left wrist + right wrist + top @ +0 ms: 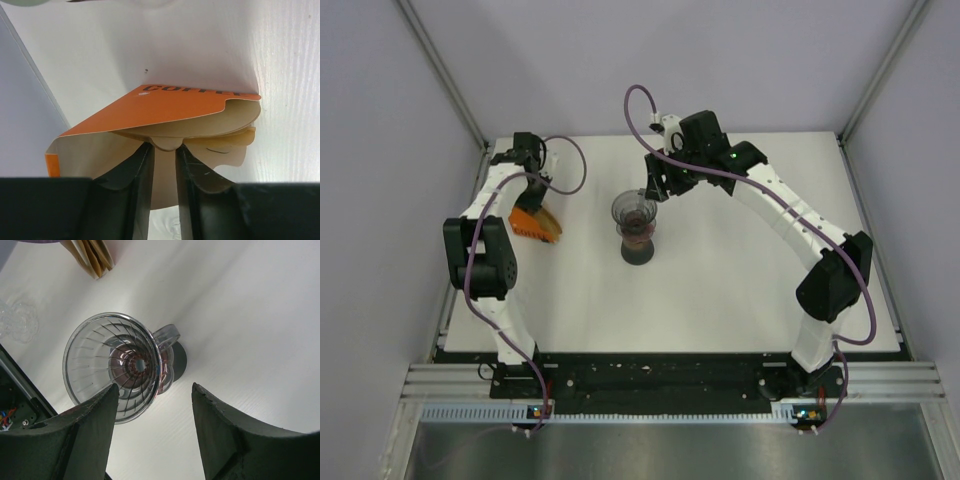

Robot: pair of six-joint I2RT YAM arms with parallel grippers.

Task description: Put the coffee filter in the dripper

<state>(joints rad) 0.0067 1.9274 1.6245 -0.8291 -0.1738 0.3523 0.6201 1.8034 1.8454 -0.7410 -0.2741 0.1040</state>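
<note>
Straddling the tan edge of a coffee filter (pixel 166 141), the left hand (pixel 163 150) is holding its two fingers (pixel 141 185) close together, leaving only a narrow gap. Paper is filling that gap, but I cannot tell whether the fingers are actually pinching it. The filter is sitting with others in an orange pack (pixel 165 107) on the bench (pixel 740 290), well left of the dripper (pixel 107 360) in the top view. Seen from the left wrist, the stack is standing on edge with its long axis running across the frame and its curved edges facing right and toward the hand.

The right hand (pixel 156 387) is hanging just above the dripper with its fingers spread wide, gripping nothing. One finger is overlapping the dripper's rim, and contact there is unclear. The dripper is standing upright with its mouth up and its handle (pixel 167 335) on the far side of the cone.

The pack's flap is covering most of the filters. The word COFFEE is running off the curl, and the dripper's dark base (pixel 179 360) is mostly hidden behind the cone.
</note>
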